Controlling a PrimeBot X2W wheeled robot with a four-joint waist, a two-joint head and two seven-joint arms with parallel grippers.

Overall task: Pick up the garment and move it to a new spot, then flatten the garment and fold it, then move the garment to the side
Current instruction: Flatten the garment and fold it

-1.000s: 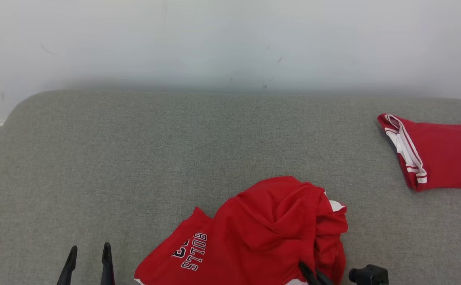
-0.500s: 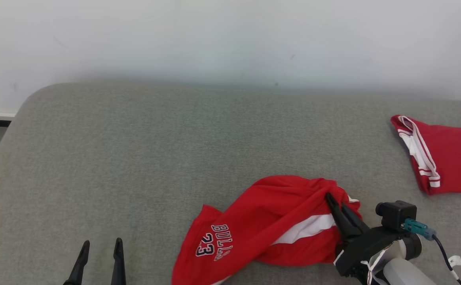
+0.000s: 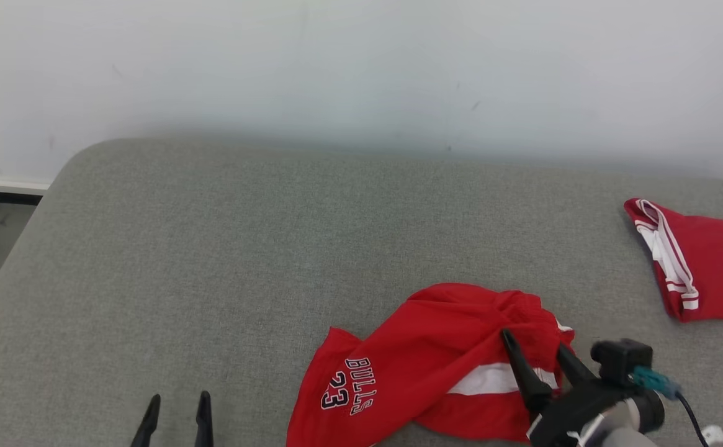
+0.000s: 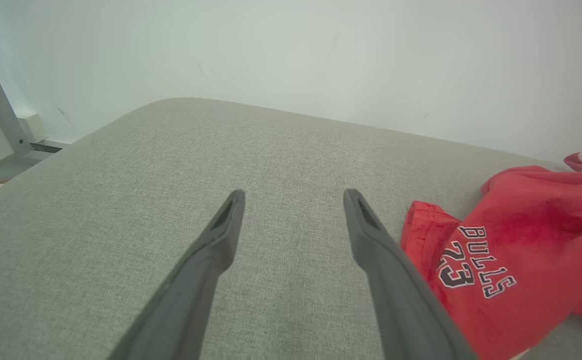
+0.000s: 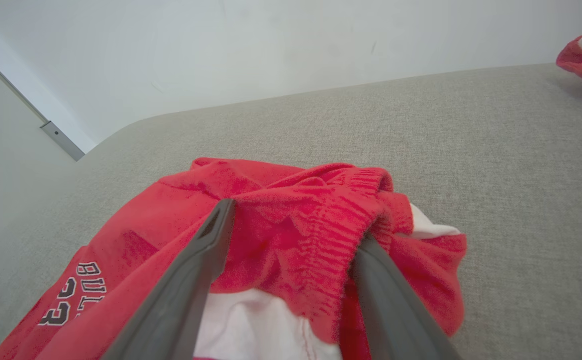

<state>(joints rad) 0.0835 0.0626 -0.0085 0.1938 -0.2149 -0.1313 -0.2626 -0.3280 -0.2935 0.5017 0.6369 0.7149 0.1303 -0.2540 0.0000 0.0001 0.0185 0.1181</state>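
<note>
Where crumpled garment (image 3: 411,366) drapes over right gripper (image 3: 534,340) (fingers (image 5: 196,270) spread), one fingertip hidden; left gripper (image 3: 179,396) released, cut off.

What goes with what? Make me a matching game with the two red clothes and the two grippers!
1 Bulls shorts
2 other red garment
3 left gripper
4 right gripper

a far right on the cushion
b open over bare grey cushion
c crumpled, shows the number 23
d open, astride the red waistband

Pairs: 1-c, 2-a, 3-b, 4-d
</note>
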